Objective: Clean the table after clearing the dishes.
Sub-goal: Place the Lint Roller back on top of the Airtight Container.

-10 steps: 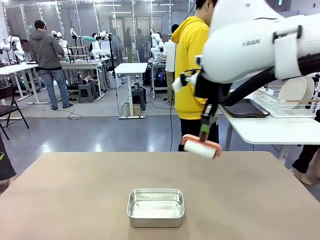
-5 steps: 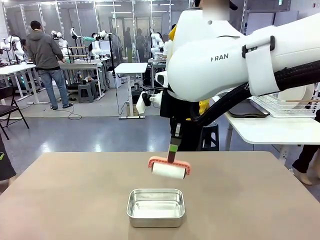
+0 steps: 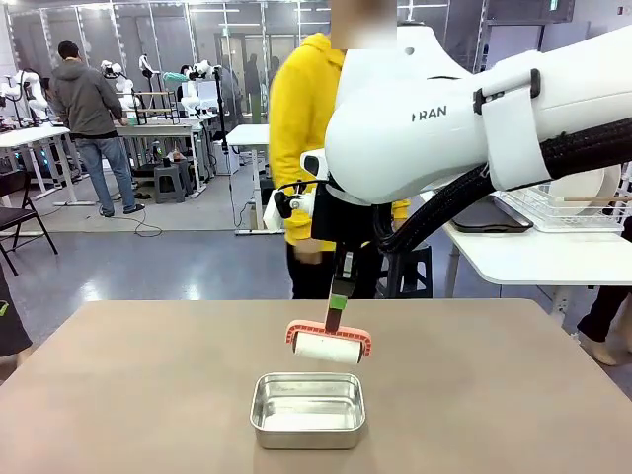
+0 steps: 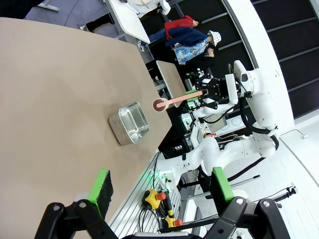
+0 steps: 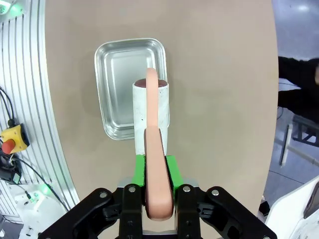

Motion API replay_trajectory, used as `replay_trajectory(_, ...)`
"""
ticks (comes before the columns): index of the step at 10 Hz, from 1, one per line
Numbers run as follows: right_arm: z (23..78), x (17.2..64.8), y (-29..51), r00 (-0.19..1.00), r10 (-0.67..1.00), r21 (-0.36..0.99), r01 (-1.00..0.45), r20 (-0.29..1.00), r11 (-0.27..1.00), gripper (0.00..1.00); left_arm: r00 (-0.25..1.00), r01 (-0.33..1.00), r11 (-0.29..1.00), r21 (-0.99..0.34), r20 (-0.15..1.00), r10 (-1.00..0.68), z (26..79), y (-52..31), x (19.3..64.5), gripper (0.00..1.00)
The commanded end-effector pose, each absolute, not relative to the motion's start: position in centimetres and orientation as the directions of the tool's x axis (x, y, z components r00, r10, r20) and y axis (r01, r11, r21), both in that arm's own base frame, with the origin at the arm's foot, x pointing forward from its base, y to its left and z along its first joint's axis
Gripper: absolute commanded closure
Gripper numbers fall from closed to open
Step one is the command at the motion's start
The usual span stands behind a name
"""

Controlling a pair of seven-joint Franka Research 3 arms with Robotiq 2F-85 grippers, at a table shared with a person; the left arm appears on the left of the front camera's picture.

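Now the right end effector (image 3: 337, 299) is clamped on the salmon-pink handle of a lint roller (image 3: 330, 346), whose white roll hangs just above the far rim of the small steel pan (image 3: 307, 409). A second ago the roller was out toward the desk's far right edge; it has since swept in toward the middle and come lower. In the right wrist view the green pads (image 5: 171, 170) pinch the handle from both sides, and the roll (image 5: 151, 115) overlaps the pan (image 5: 115, 89) below it, though I cannot tell whether it touches.

The desk (image 3: 118, 385) carries no plates or trays, only the pan near the middle of the near edge, so clearing looks finished and cleaning is the step in hand. Moving the roller to the pan suggests it is either being set down there or lined up for a pass over the desk's middle; which one is not clear yet.

The left end effector (image 4: 162, 191) hangs high with jaws wide apart and nothing between them, looking across the desk (image 4: 50, 89), the pan (image 4: 129, 122) and the roller (image 4: 174, 101).

A person in a yellow hoodie (image 3: 301, 128) stands beyond the far edge.
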State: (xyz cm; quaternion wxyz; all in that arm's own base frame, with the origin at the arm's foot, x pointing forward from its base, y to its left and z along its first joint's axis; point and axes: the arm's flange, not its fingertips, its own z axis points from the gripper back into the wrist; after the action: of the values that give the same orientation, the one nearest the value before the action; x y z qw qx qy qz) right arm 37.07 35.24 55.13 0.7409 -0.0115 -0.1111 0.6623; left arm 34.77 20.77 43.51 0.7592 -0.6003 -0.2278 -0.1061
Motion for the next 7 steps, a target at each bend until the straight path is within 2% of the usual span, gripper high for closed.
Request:
replay_trajectory(1,55.2,36.9,35.4,0.104,0.984,-0.176,-0.976,0.146,0.129,0.79,0.874,0.434,0.26,-0.862,0.473,0.109,43.9,20.8,34.3,0.0)
replay_trajectory(3,55.1,37.1,35.2,0.1,0.984,-0.164,-0.979,0.149,0.124,0.79,0.874,0.434,0.26,-0.862,0.473,0.109,43.9,20.8,34.3,0.0)
replay_trajectory(5,52.9,38.8,38.2,0.059,0.995,-0.065,-0.996,0.085,0.064,0.79,0.874,0.434,0.26,-0.862,0.473,0.109,43.9,20.8,34.3,0.0)
replay_trajectory(7,51.1,39.8,38.9,0.057,0.996,-0.015,-0.998,0.065,0.059,0.79,0.874,0.434,0.26,-0.862,0.473,0.109,43.9,20.8,34.3,0.0)
